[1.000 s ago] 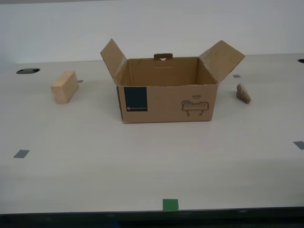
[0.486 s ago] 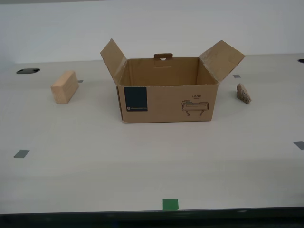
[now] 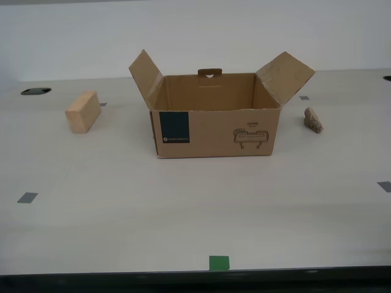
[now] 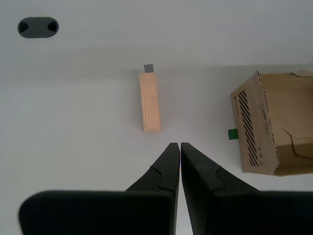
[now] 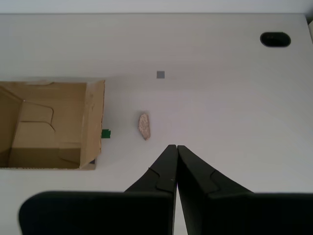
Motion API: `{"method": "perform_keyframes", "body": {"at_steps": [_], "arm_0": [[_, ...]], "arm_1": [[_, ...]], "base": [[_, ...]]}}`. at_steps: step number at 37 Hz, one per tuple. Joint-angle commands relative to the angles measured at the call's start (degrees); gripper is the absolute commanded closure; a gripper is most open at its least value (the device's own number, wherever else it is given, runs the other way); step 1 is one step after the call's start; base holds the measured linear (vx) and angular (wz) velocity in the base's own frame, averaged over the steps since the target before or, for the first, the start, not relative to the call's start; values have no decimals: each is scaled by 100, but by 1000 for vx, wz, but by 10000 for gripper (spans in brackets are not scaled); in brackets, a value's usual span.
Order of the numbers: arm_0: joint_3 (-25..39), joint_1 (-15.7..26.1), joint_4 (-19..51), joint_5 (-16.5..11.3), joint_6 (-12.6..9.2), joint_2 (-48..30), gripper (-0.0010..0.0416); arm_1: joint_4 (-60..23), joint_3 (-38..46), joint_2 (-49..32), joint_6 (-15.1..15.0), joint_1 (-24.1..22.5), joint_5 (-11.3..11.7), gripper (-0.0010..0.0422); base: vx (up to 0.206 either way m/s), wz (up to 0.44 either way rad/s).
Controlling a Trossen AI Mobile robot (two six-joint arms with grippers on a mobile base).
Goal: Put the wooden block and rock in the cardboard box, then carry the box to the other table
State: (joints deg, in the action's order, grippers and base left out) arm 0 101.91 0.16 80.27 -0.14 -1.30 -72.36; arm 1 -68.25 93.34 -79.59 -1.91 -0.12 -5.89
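Observation:
The cardboard box point(image 3: 214, 116) stands open in the middle of the cream table, flaps spread, its inside bare. The wooden block point(image 3: 83, 111) lies toward the exterior view's left of it, the rock point(image 3: 313, 119) toward the exterior view's right. High above the table, my second gripper point(image 4: 179, 146) is shut with nothing in it, looking down on the wooden block point(image 4: 149, 102) and one end of the box point(image 4: 271, 122). My first gripper point(image 5: 175, 147) is also shut and holds nothing, hovering high near the rock point(image 5: 144, 126) and the box point(image 5: 51, 125). Neither arm shows in the exterior view. The other table is out of view.
Grey tape squares point(image 3: 27, 197) mark the tabletop, and a green tape piece point(image 3: 219, 262) sits at its near edge. Dark cable holes point(image 3: 35, 91) lie near the far edge. A white wall stands behind the table.

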Motion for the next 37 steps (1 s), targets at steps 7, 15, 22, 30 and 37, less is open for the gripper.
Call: {"method": "perform_keyframes", "body": {"at_steps": [7, 15, 22, 30, 37], "arm_0": [[256, 4, 79, -11, -17, -216, 406], [376, 4, -94, -13, -17, -214, 406], [420, 4, -136, -13, -17, -214, 406], [420, 4, -131, -11, -22, -214, 406], [417, 4, -94, -9, -20, -214, 404]], "arm_1": [[-352, 374, -269, -15, 0, -20, 412], [-354, 374, -269, -4, -2, -20, 412], [-354, 374, -269, -2, -2, -20, 412], [-354, 372, -269, -2, 0, -20, 412], [-356, 372, -269, -2, 0, -20, 412]], "base": [[0, 0], [0, 0], [0, 0], [0, 0], [0, 0]]}}
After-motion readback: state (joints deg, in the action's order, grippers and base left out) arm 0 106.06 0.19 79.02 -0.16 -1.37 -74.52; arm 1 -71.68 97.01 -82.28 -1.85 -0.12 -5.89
